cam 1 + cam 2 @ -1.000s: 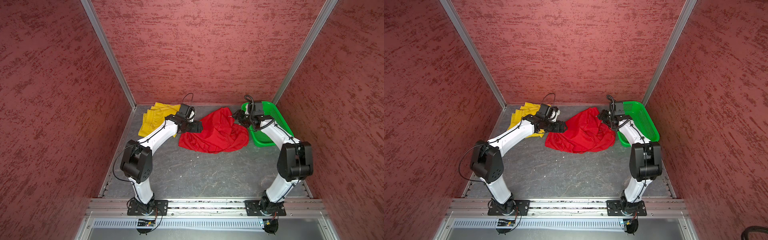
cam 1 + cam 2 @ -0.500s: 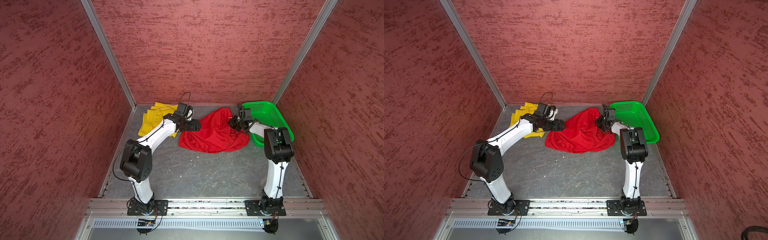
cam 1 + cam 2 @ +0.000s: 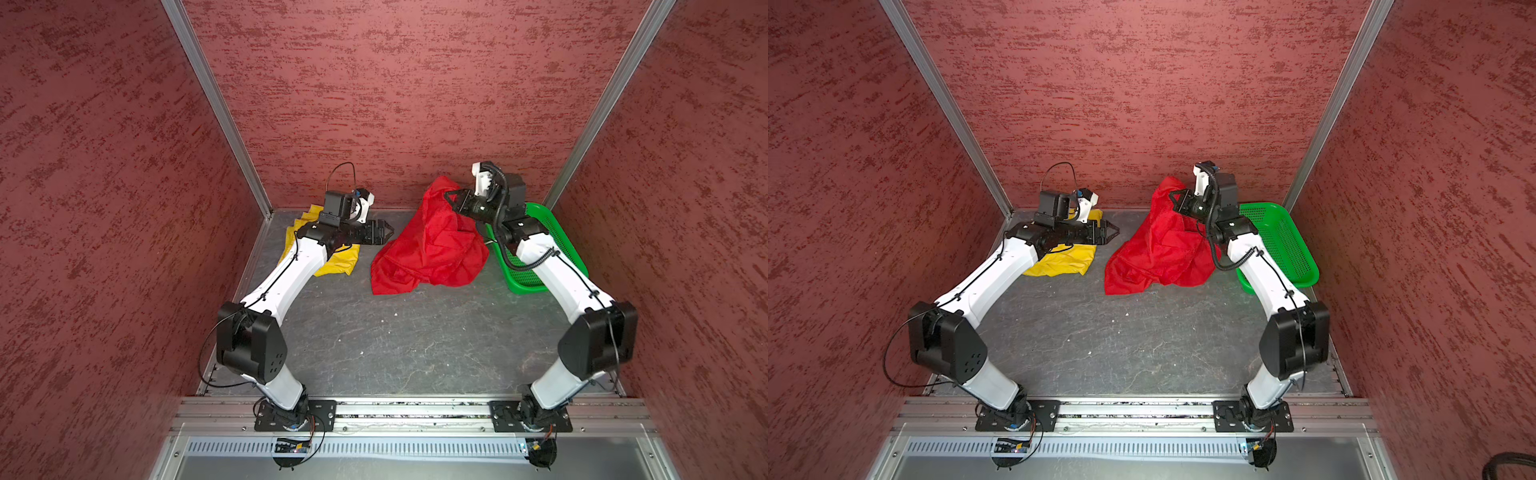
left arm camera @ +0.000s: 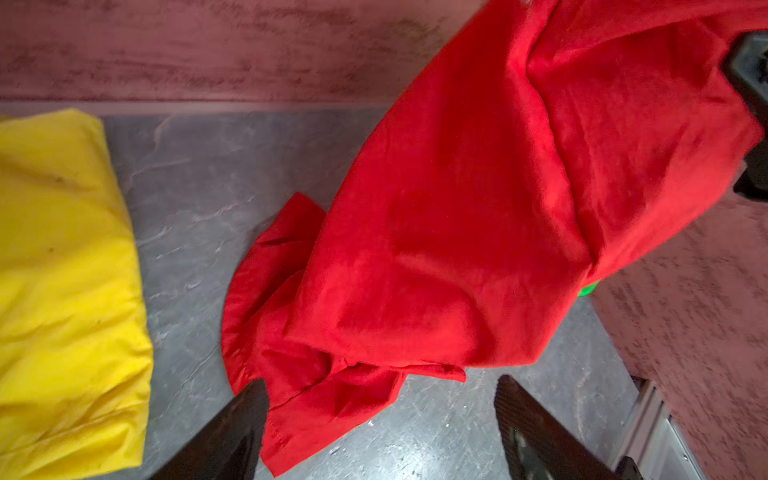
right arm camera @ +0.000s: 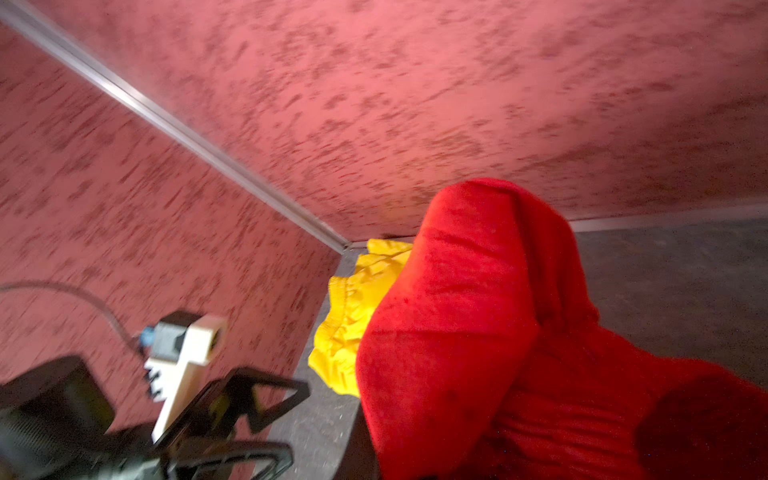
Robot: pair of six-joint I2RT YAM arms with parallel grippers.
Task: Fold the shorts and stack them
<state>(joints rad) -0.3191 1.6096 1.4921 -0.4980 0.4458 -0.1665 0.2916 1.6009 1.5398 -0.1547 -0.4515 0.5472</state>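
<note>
Red speckled walls (image 3: pixel 415 104) close in a grey table (image 3: pixel 395 340) on three sides. The biggest thing on it is the red shorts (image 3: pixel 432 245), toward the back and a little right of the middle in both top views (image 3: pixel 1158 249). One part of the cloth is pulled up into a peak, and the rest hangs down in loose folds and spreads crumpled on the table. The left wrist view shows this hanging sheet with its lower edge bunched on the grey top (image 4: pixel 457 228). A green basket (image 3: pixel 523 286) sits in the back right corner, just beside the red shorts and partly behind the right arm. The yellow shorts (image 3: pixel 338 259) lie flat in the back left corner under the left arm, apart from the red pair, with bare table between them (image 4: pixel 62 270). The right gripper (image 3: pixel 451 195) is raised above the table with its jaws pressed together on the peak of the red shorts, so the cloth hangs from it (image 3: pixel 1173 195). The left gripper (image 3: pixel 388 232) hovers high between the two pairs, pointing at the red one, its jaws spread and holding nothing (image 4: pixel 380 415).
</note>
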